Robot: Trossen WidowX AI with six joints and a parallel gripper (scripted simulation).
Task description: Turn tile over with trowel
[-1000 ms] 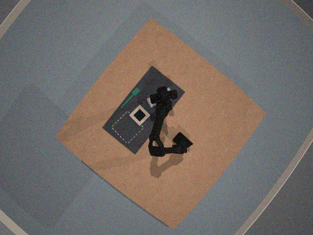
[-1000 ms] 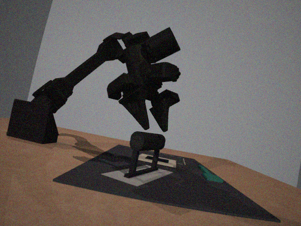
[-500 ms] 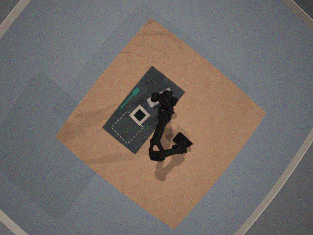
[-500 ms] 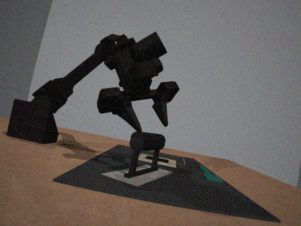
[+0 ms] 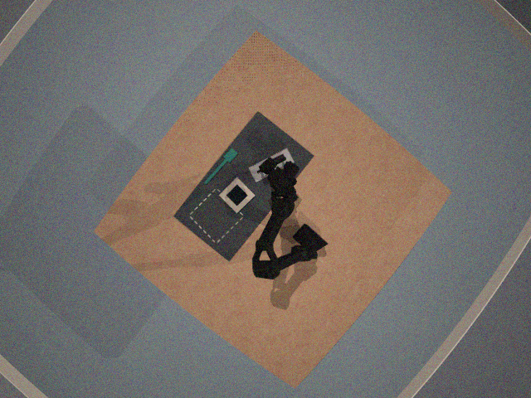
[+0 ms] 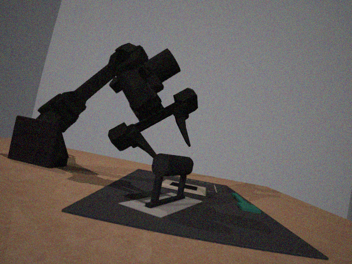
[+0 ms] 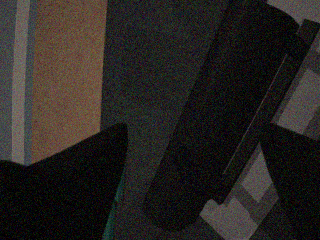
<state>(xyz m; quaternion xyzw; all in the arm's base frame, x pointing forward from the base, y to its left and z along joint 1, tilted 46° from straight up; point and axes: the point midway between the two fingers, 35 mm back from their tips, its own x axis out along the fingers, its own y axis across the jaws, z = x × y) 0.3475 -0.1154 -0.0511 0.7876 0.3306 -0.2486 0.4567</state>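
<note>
One wooden table (image 5: pixel 364 192) (image 6: pixel 42 193) (image 7: pixel 67 75) bears one dark mat (image 5: pixel 257 133) (image 6: pixel 227 227) (image 7: pixel 145 50), lying flat. One black arm (image 5: pixel 274 222) (image 6: pixel 96 82), on a single block-shaped base (image 5: pixel 309 237) (image 6: pixel 37 142) beside the mat, reaches over it. At its end is one gripper (image 5: pixel 270 164) (image 6: pixel 172 150) (image 7: pixel 194 132) with two fingers, tilted above the trowel. They stand well apart, roughly two-thirds open, with nothing gripped. One fingertip overlaps an end of the trowel's handle in the exterior view; whether they touch, I cannot tell.

One dashed outline (image 5: pixel 216 242) (image 6: pixel 215 188), four-sided, is marked on the mat. Outside it lies the one small trowel (image 5: pixel 255 173) (image 6: pixel 172 164) (image 7: pixel 225 100): a pale flat plate resting on the mat, with one thick black handle raised above it on two posts.

One square tile (image 5: pixel 229 188) (image 6: pixel 201 190) lies flat between the trowel and the outline, mostly outside the dashes, one edge covering part of one side. Its upper face shows one dark square within a pale border. The smallest piece is one green tool (image 5: pixel 230 155) (image 6: pixel 247 205) (image 7: pixel 194 132), with one thin shaft and one wider end, flat near the mat's edge, apart from the tile.
</note>
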